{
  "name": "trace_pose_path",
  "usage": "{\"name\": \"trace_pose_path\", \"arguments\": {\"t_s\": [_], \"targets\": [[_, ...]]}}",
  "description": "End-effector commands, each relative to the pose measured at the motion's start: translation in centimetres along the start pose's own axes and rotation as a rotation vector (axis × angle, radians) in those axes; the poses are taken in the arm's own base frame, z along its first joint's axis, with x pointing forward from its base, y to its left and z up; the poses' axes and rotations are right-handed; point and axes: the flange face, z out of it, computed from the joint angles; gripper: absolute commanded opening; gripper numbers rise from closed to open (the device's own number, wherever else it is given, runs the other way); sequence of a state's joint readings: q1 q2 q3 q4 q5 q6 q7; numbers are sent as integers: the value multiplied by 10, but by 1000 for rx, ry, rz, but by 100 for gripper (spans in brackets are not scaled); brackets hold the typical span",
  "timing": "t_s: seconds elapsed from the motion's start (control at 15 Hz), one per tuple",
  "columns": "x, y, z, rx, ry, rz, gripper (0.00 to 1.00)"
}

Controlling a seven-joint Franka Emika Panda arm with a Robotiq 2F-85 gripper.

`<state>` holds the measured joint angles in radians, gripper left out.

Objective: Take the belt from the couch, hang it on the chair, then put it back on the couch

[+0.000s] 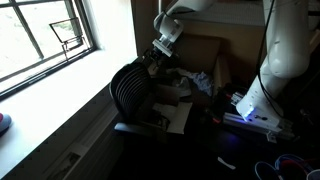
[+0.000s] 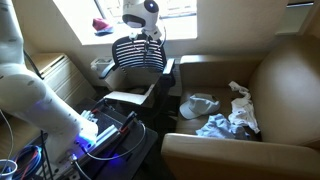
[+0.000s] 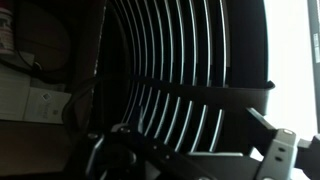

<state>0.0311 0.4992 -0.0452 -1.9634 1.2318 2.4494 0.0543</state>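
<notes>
In both exterior views my gripper [image 1: 158, 52] [image 2: 143, 27] hangs just over the top of the chair [image 1: 130, 90] [image 2: 138, 53], a black office chair with a ribbed back. The wrist view looks straight at the chair's pale ribs [image 3: 190, 50]. A thin dark strap, the belt [image 3: 190, 86], lies across them, and its left end droops down [image 3: 72, 112]. My gripper [image 3: 198, 152] is open; its fingers [image 3: 272, 142] sit below the strap with nothing between them. The tan-brown couch [image 2: 275, 75] [image 1: 205, 50] stands beside the chair.
Pale blue and white cloths [image 2: 215, 125] [image 1: 200, 82] lie on the couch seat. A white sheet and boxes [image 2: 125, 98] [image 1: 175, 112] cover the chair's seat. The robot's base with a blue light [image 2: 92, 140] [image 1: 245, 115] and cables [image 2: 30, 160] stand close by. A window [image 1: 45, 35] is nearby.
</notes>
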Motion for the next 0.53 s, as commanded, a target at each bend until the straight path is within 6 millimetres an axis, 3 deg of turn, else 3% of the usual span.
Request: {"name": "trace_pose_path", "arguments": {"t_s": [0.0, 0.27, 0.4, 0.47], "targets": [[-40, -9, -11, -38, -43, -191, 100], [-95, 8, -5, -157, -175, -335, 100], [-107, 19, 3, -241, -198, -420, 100], [-96, 3, 7, -190, -174, -351, 100]]}}
